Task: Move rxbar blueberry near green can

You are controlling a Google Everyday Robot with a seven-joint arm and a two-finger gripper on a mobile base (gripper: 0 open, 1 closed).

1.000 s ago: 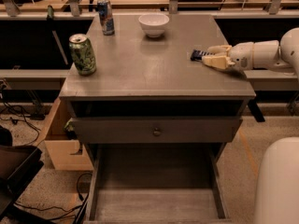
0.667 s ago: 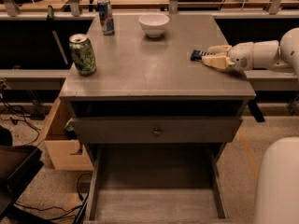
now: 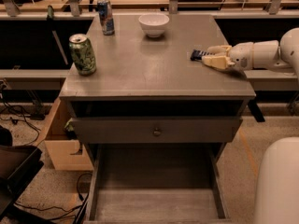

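At the left edge of the grey table (image 3: pixel 154 73) you have the green can (image 3: pixel 82 54), an upright drink can mottled green and white with a silver top; behind it, towards the back, a slim blue and silver can (image 3: pixel 106 16) stands beside a round white bowl (image 3: pixel 154 24); well apart on the right lies the rxbar blueberry (image 3: pixel 196 55), a flat dark navy bar whose long axis runs left to right, its dark end poking out leftwards; the cream two-finger gripper (image 3: pixel 206 55) reaches in from the right, low over the tabletop, its fingers closed narrowly on that bar; so your carry runs straight left across bare tabletop, passing in front of the bowl.
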